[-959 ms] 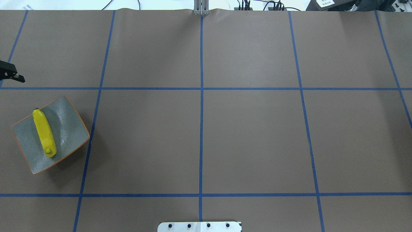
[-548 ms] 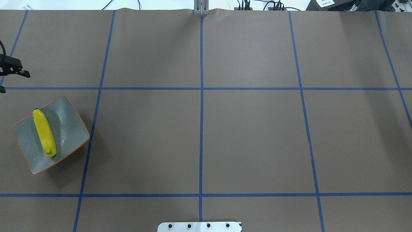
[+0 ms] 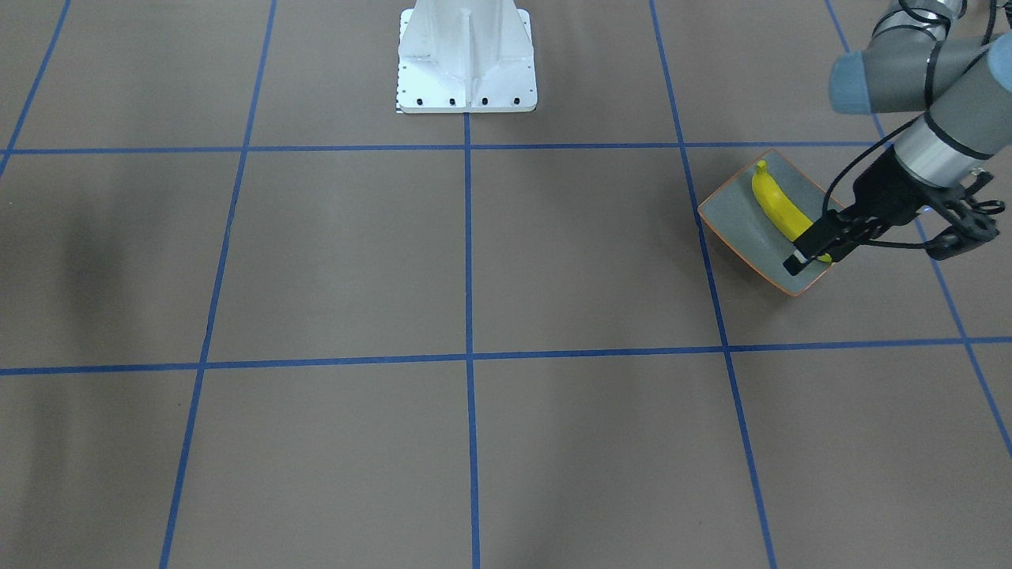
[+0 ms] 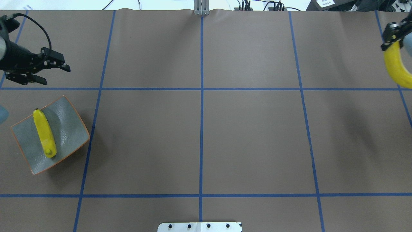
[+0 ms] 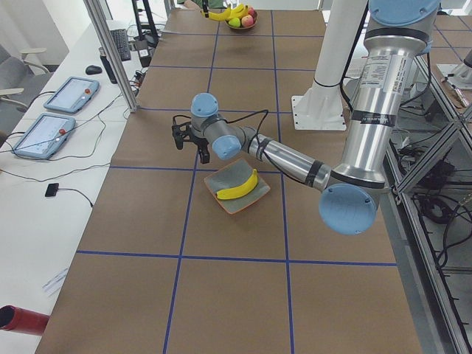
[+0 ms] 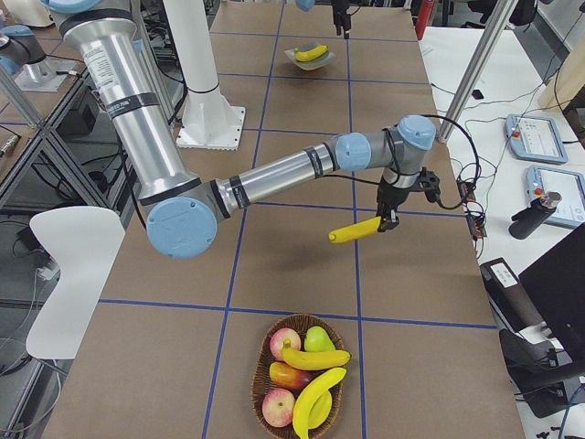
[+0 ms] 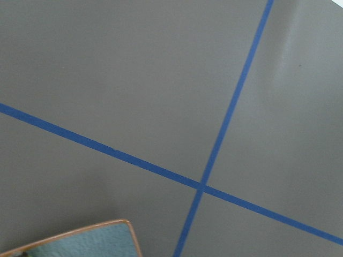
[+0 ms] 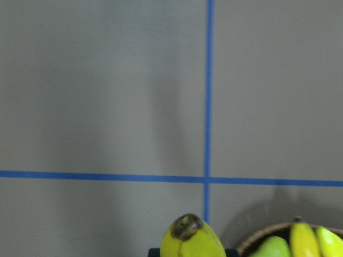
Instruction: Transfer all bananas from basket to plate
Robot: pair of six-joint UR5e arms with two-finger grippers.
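The grey-green plate (image 4: 67, 129) sits at the table's left side with one yellow banana (image 4: 44, 132) lying along it. My left gripper (image 4: 55, 75) hovers open and empty over the table just beyond the plate's far edge. At the right edge my right gripper (image 4: 390, 34) is shut on a second banana (image 4: 397, 69), which hangs in the air. In the exterior right view this held banana (image 6: 356, 233) is well away from the wicker basket (image 6: 259, 402), which holds two more bananas (image 6: 315, 358) among other fruit. The left wrist view shows only a plate corner (image 7: 80, 243).
Red apples (image 6: 286, 343) and a green pear (image 6: 318, 339) share the basket. The white robot base (image 3: 466, 63) stands at the middle of the near edge. Blue tape lines (image 4: 201, 129) grid the brown table. Tablets (image 5: 66, 96) lie on a side desk.
My left gripper has moved rightward from the left edge into fuller view. My right gripper, holding a banana, has entered at the right edge. The plate and its banana stayed put.
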